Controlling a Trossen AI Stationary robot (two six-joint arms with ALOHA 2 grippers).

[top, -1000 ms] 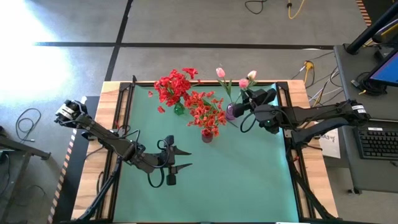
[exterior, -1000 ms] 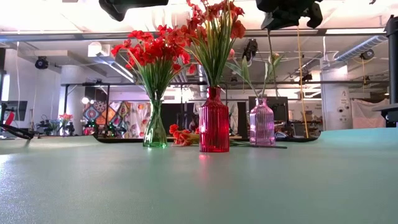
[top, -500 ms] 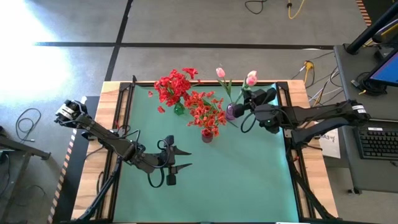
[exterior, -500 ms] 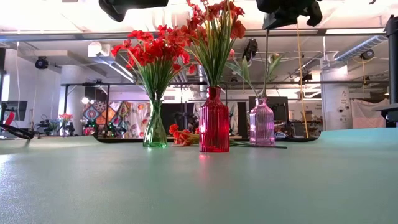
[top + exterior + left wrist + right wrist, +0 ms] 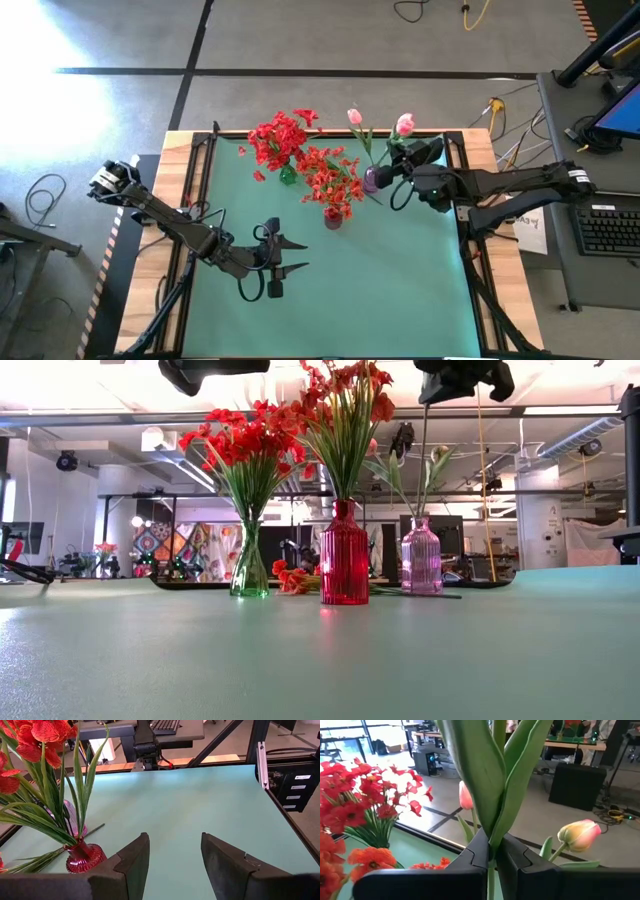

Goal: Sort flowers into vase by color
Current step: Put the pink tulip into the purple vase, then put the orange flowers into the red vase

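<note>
High view: you look straight down from above on the whole green table, both arms and the floor around it.
Low view: you sit at table-top height at the near edge, facing level across the mat into the room; the red vase stands mid-distance.
Left wrist view: you look past the left gripper over the mat toward the right side, close to the red vase.
Right wrist view: you look very closely past the right gripper toward the far-left, leaves filling the view.
Shared: every view takes in the red flowers; high, low and left wrist views share the red vase.
</note>
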